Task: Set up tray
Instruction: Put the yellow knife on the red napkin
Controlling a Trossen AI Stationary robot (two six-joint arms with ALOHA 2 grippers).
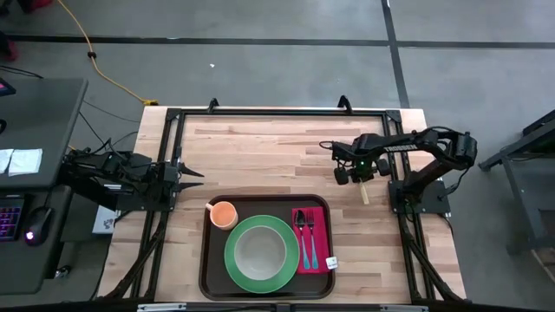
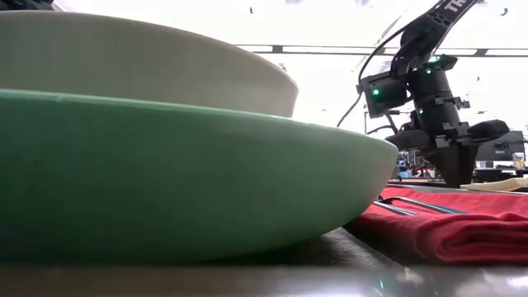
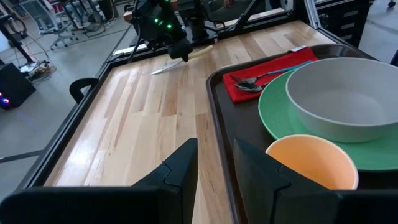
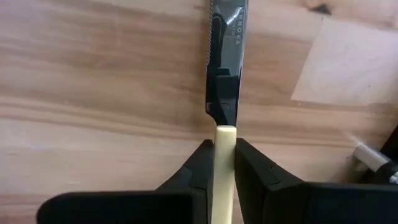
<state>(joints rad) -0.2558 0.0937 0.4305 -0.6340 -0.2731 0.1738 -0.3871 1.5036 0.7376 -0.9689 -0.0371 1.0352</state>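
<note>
The dark brown tray (image 1: 205, 260) lies at the table's near edge. On it stand a green plate (image 1: 234, 260) with a pale bowl (image 1: 260, 253) in it, an orange cup (image 1: 224, 214), and a red napkin (image 1: 319, 247) that carries a fork and a spoon (image 1: 305, 230). My right gripper (image 1: 349, 176) is beyond the tray's far right corner, shut on a knife with a cream handle (image 1: 364, 195). My left gripper (image 1: 186, 178) waits open at the table's left side, just left of the cup. My right gripper (image 4: 225, 146) pinches the knife's cream handle (image 4: 224, 134) between its two fingers, close to where the steel blade (image 4: 227, 62) begins. The fingers come from above. The knife lies about level and low over the wood (image 3: 165, 67); whether it rests on the table, I cannot tell.
A black metal frame (image 1: 277, 111) runs round the table's edges. Bare wood lies between the tray and the far edge. Beside the table's left stands a desk with a keyboard and mouse (image 1: 35, 230). A small tag (image 1: 331, 262) sits at the napkin's near corner.
</note>
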